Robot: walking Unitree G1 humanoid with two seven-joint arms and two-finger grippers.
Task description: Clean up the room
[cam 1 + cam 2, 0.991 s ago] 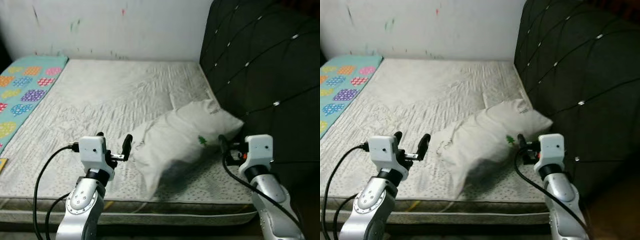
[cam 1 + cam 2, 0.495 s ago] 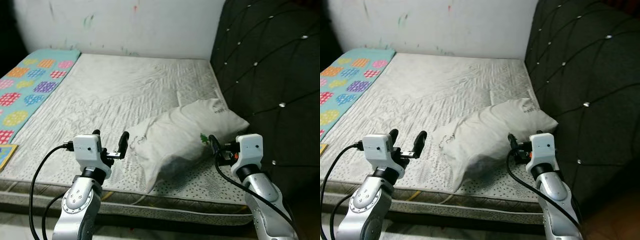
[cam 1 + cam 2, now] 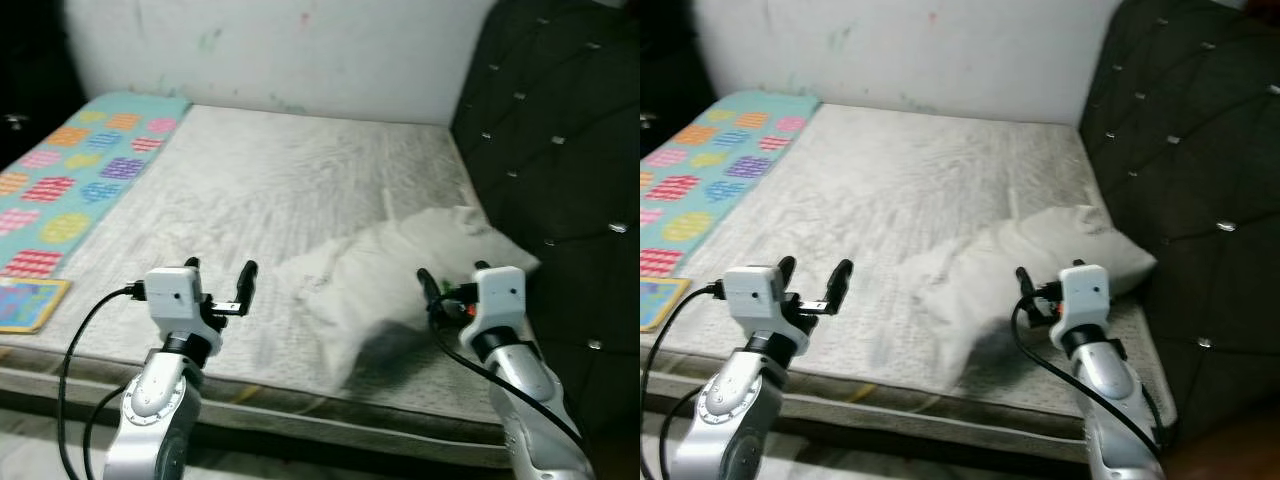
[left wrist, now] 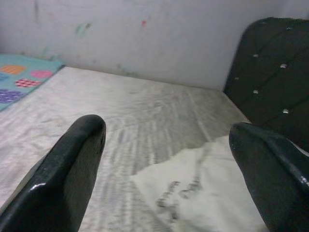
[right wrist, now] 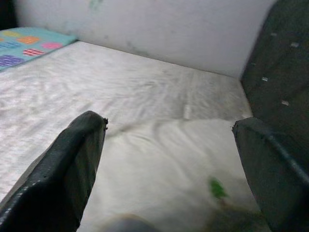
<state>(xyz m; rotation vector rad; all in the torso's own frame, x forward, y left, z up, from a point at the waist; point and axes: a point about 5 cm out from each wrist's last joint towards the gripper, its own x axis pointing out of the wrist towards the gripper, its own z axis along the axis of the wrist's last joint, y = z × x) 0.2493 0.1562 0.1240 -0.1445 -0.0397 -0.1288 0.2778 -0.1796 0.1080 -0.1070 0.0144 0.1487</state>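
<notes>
A white pillow [image 3: 400,285] with a small green mark lies rumpled on the grey mattress [image 3: 280,190], near the dark headboard. My left gripper [image 3: 218,275] is open above the mattress's front edge, just left of the pillow and holding nothing. My right gripper [image 3: 450,285] is open at the pillow's right front, close above it. In the left wrist view the pillow [image 4: 207,193] lies ahead between the spread fingers [image 4: 72,169]. In the right wrist view the pillow [image 5: 159,183] sits just beyond the open fingers [image 5: 63,179].
A black tufted headboard [image 3: 560,150] rises along the right side. A teal blanket with coloured patches [image 3: 90,160] covers the bed's left part, and a flat colourful book-like thing [image 3: 25,305] lies at its front left edge. A white wall [image 3: 280,50] stands behind.
The whole picture has shifted right and is blurred, so the camera has moved. Both grippers stay open and are moving near the pillow.
</notes>
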